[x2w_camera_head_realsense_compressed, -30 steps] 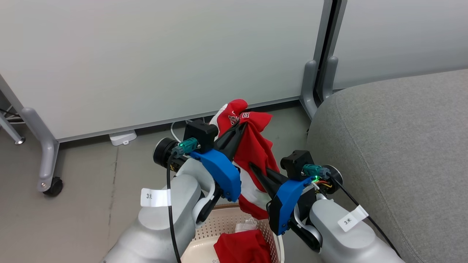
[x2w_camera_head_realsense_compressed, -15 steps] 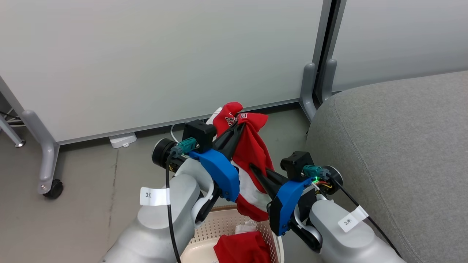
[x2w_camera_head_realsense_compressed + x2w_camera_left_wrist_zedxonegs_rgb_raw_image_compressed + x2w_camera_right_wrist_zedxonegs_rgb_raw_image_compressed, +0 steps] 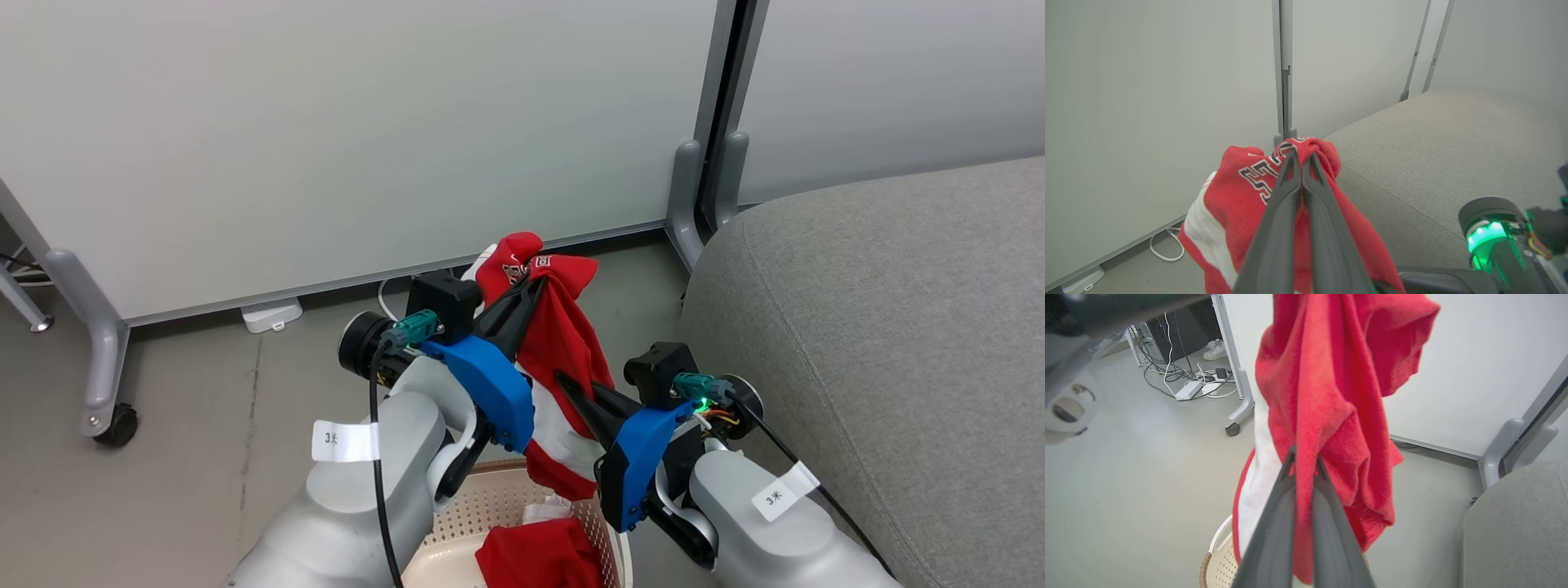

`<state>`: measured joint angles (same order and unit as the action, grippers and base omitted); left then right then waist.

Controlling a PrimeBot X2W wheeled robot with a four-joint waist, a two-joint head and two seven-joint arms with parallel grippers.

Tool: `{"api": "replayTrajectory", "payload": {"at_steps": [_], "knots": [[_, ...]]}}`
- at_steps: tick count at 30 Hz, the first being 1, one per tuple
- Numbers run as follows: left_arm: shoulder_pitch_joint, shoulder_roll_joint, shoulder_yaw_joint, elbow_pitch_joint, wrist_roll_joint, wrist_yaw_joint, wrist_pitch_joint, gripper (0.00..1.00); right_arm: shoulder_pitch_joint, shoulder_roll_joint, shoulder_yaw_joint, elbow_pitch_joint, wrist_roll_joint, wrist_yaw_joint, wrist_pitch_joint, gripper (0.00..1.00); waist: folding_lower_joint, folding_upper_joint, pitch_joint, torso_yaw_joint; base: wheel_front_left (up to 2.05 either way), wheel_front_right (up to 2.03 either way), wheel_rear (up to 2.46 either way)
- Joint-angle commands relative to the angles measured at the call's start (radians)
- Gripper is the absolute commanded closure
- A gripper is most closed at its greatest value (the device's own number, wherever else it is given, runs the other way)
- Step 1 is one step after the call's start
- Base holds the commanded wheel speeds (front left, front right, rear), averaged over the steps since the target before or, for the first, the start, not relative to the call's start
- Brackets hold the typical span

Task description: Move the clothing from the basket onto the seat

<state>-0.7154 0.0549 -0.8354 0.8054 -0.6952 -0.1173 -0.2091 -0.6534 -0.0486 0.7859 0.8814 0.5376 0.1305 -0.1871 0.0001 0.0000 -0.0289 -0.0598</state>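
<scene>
A red garment with white panels and lettering, part of the clothing (image 3: pixel 563 343), hangs in the air above the basket (image 3: pixel 506 498). My left gripper (image 3: pixel 539 282) is shut on its top bunch (image 3: pixel 1302 153). Lower down, my right gripper (image 3: pixel 562 380) is shut on a fold of the same garment (image 3: pixel 1303 455). More red clothing (image 3: pixel 539 555) lies inside the white perforated basket (image 3: pixel 1220 563). The grey seat (image 3: pixel 882 327) stands to the right of both grippers, also in the left wrist view (image 3: pixel 1433 143).
Pale partition panels (image 3: pixel 367 131) stand behind, on grey legs with a castor (image 3: pixel 114 425). A white box (image 3: pixel 269 312) and a cable lie on the floor at the panel's foot. Cables and a power strip (image 3: pixel 1188 390) lie beyond a wheeled leg.
The garment and both grippers have barely shifted; the head view has drifted slightly, so the seat and panels sit a little further left and lower.
</scene>
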Motion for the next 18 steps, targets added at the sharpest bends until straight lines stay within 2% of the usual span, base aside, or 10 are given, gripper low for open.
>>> {"api": "replayTrajectory", "payload": {"at_steps": [1, 2, 12, 18], "knots": [[-0.007, 0.004, -0.001, -0.002, 0.001, 0.007, -0.008, 0.68, -0.003, -0.003, 0.003, 0.001, 0.001, 0.0, 0.0, 1.0, -0.0001, 0.0, 0.0, 0.0, 0.0, 0.0, 0.0], [-0.008, 0.004, -0.001, -0.002, 0.002, 0.007, -0.009, 0.0, -0.004, -0.003, 0.004, 0.001, 0.002, 0.0, -0.001, 1.0, -0.0001, 0.0, 0.0, -0.001, 0.0, 0.0, 0.0], [0.004, 0.004, 0.003, -0.009, -0.007, 0.012, -0.025, 0.0, -0.01, -0.003, 0.007, 0.003, 0.003, 0.0, -0.01, 1.0, -0.0001, 0.0, -0.001, 0.002, 0.0, 0.0, 0.0], [0.064, 0.036, 0.031, -0.048, 0.005, 0.025, -0.051, 0.0, -0.026, -0.003, -0.011, 0.005, -0.007, 0.0, -0.02, 1.0, -0.0001, 0.0, 0.005, 0.005, 0.0, 0.0, 0.0]]}}
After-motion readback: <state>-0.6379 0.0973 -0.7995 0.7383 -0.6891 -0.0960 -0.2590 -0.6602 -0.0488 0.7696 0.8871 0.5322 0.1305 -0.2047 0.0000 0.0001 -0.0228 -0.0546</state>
